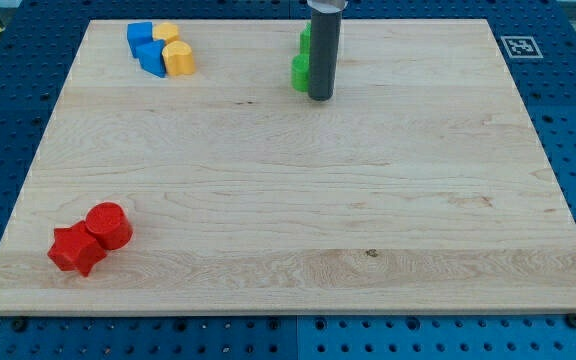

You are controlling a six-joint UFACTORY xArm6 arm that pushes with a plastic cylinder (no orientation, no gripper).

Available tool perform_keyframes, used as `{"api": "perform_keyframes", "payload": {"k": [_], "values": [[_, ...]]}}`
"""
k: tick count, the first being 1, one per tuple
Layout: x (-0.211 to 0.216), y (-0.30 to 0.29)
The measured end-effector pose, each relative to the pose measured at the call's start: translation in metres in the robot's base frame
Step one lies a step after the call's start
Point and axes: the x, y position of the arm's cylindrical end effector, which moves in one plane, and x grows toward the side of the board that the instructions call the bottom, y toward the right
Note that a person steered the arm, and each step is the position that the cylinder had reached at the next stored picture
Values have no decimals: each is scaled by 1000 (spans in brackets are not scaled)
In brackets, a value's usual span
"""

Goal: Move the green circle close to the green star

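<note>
tip: my tip [320, 97] is touching green circle [300, 73] | claw: none fitted, state untellable | risk: rod is hiding green star [306, 39]; overshoot is possible

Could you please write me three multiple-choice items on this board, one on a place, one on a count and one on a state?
1. Where do the red blocks lie?
A. the view's bottom left
B. the view's top right
C. the board's centre

2. How many yellow blocks show?
A. none
B. two
C. five

3. How does my tip stand to the green blocks?
A. far off by the red blocks
B. right beside them, on the view's right
C. among the blue blocks

Answers: 1 A, they lie near the bottom left corner; 2 B, two sit by the blue blocks; 3 B, the rod partly hides the green blocks.
</note>
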Motion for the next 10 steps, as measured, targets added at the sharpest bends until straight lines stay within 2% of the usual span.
{"api": "perform_keyframes", "payload": {"k": [5, 10], "values": [[-52, -47], [-32, -31]]}}
